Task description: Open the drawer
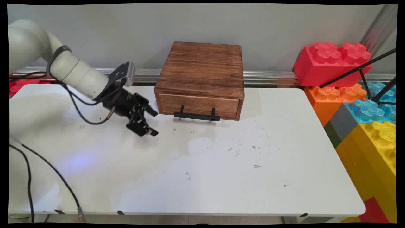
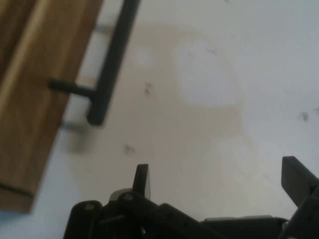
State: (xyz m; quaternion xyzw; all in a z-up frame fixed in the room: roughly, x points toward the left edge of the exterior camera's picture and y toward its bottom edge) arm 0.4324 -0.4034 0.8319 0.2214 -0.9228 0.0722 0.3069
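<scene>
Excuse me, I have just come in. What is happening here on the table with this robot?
A white arm holds its black gripper low over the white table, open and holding nothing. The gripper is left of a brown wooden box with one drawer, which looks closed. It is close to the left end of the drawer's black handle but does not touch it. Big coloured toy blocks stand beside the table on the right.
</scene>
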